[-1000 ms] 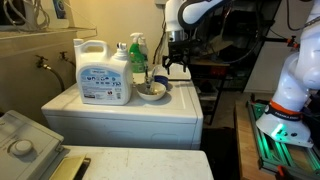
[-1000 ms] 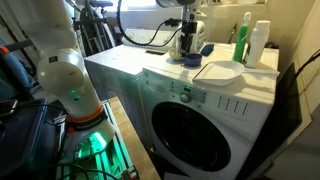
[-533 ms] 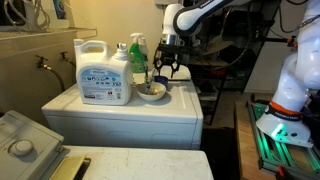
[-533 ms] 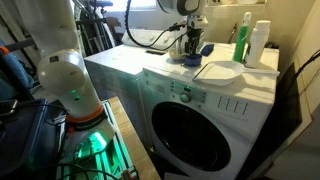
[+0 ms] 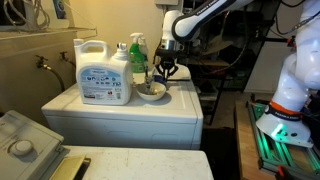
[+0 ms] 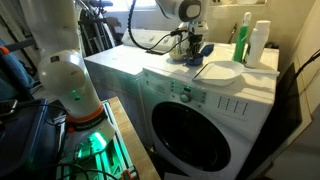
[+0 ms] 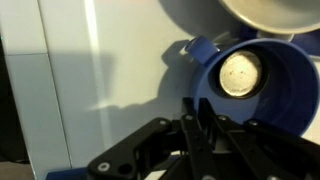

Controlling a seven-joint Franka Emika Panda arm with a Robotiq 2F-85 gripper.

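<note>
A blue cup [image 7: 262,95] with a side handle stands on the white washing machine top [image 7: 90,70], and a pale round disc shows on its bottom. My gripper [image 7: 198,112] has its two dark fingers close together over the cup's near rim, with the wall pinched between them. In both exterior views the gripper [image 5: 166,70] [image 6: 193,47] hangs straight down over the cup [image 5: 161,81] [image 6: 204,50]. A pale bowl [image 5: 150,91] [image 7: 262,12] sits right beside the cup.
A big white detergent jug [image 5: 103,72] and a green bottle [image 5: 137,55] stand behind the bowl, by the wall. A white oval dish [image 6: 221,72] lies near the washer's front edge. Beside the machine glows a green-lit robot base [image 5: 280,125].
The gripper has come down and sideways onto the blue cup, and its jaws have gone from wide open to closed on the cup's rim.
</note>
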